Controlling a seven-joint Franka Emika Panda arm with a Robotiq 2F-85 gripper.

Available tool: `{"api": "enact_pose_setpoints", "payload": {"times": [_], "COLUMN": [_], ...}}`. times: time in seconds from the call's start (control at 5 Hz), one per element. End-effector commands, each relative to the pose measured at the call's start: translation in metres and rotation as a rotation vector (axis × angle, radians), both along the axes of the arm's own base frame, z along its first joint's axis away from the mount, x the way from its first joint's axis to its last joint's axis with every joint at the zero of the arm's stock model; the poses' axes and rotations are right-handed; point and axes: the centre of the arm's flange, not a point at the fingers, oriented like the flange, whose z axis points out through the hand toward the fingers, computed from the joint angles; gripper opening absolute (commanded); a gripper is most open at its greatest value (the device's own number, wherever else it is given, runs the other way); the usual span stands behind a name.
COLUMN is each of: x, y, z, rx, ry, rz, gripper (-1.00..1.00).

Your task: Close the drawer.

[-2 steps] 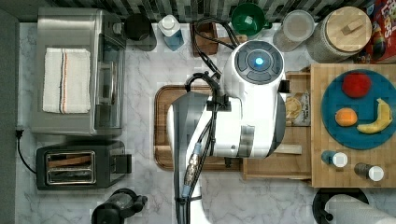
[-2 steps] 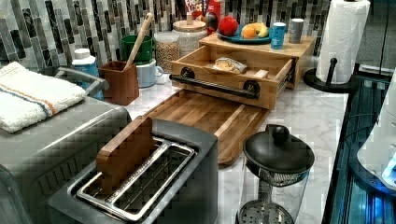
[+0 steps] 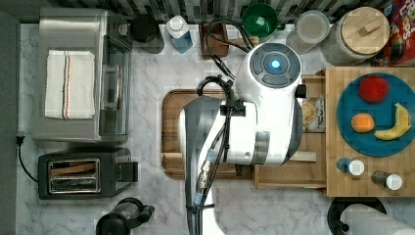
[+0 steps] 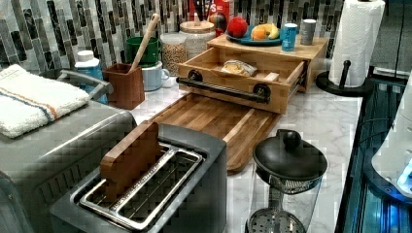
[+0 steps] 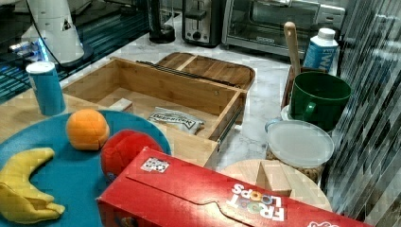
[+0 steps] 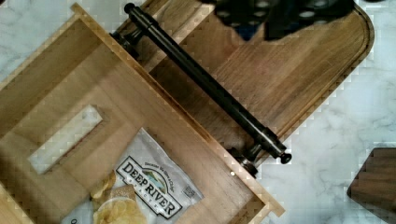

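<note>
Brown tray [image 4: 214, 121] on marble counter [image 3: 147, 196], toaster [image 3: 83, 171], toaster oven [image 3: 83, 73] with folded towel [image 3: 69, 84], blue plate [image 3: 386, 142] with banana [image 3: 394, 126], green mug [image 5: 318, 98], cereal box [image 5: 213, 198]

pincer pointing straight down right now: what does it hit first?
Likely the darker brown round-cornered wooden tray, just outside the pale wood drawer's black bar handle. Depth is unclear.

Arm [image 3: 244, 127]: we see white links folded beneath the top view's camera.
Wrist: we look straight down.
Pincer [image 6: 280, 14]: dark, blurred.
</note>
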Motion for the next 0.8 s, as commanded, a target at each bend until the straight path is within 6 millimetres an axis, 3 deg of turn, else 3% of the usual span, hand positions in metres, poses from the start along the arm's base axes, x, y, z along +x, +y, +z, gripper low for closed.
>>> {"api": "enact_pose_setpoints", "payload": {"times": [0.2,0.4,0.6,0.8], "x": [-0.001,-0.016,-0.039,-0.044], "y": [0.028,0.057,0.086,0.103], "z": [-0.009,-0.006,-0.02,-0.039], "rx": [0.08,0.067,-0.003,-0.022], "ry": [0.033,0.003,-0.116,-0.134], "rz": [0.326,0.52,0.667,0.726], "gripper": [1.0,1.0,1.0,-1.0]}}
